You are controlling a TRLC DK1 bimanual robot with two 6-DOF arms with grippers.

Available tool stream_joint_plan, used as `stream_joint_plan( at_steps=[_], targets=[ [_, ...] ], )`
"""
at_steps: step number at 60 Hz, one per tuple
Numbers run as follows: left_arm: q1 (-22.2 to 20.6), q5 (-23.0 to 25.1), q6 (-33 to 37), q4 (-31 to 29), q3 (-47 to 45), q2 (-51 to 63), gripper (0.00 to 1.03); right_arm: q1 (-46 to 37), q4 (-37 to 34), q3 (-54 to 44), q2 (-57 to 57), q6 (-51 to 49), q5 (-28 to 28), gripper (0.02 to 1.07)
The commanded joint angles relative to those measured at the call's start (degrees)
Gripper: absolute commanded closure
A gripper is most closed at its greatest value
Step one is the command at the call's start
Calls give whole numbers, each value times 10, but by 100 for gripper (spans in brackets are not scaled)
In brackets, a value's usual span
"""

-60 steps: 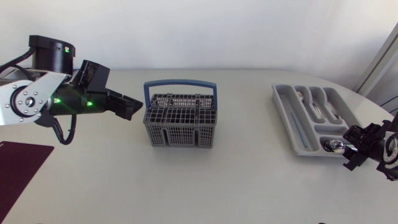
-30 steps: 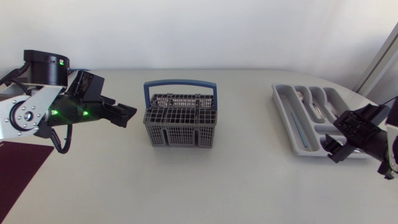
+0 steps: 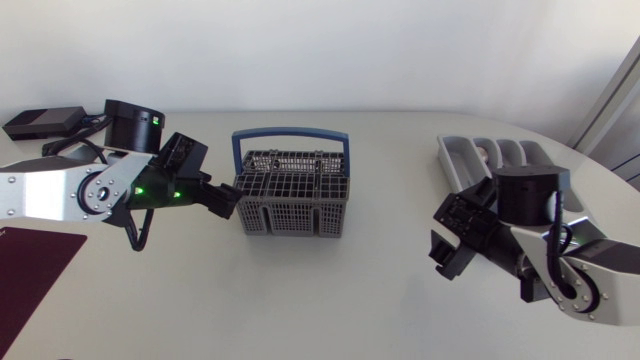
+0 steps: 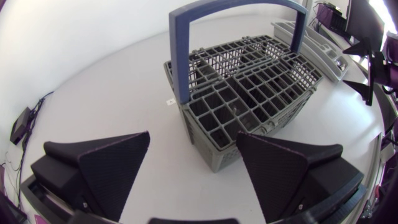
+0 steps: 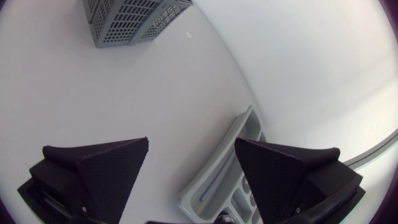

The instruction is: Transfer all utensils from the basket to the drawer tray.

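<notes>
A dark maroon mat (image 3: 30, 272) lies at the near-left corner of my table (image 3: 330, 300). A small black box (image 3: 42, 122) sits far behind it.

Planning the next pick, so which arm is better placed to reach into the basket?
Left. The left gripper is open right beside the basket, pointing at it. The right gripper, also open, sits apart from it, nearer the tray.

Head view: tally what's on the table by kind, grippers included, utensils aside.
Grippers: 2, left gripper and right gripper
Utensil basket: 1
Drawer tray: 1
Dark red mat: 1
Black box: 1
Total: 6
</notes>
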Motion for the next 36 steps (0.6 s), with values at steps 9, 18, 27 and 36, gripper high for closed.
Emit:
stream_joint_plan(
  at_steps=[9, 18, 27, 36],
  targets=[
    [1, -8, 10, -2, -3, 9, 6, 34, -3, 16, 18, 30, 21, 7],
    [10, -8, 10, -14, -19, -38, 6, 46, -12, 15, 6, 36, 25, 7],
    [18, -8, 10, -25, -38, -94, 6, 75, -21, 18, -1, 46, 25, 7],
    [35, -8, 12, -25, -55, -127, 6, 129, -25, 46, 16, 66, 26, 7]
  ],
)
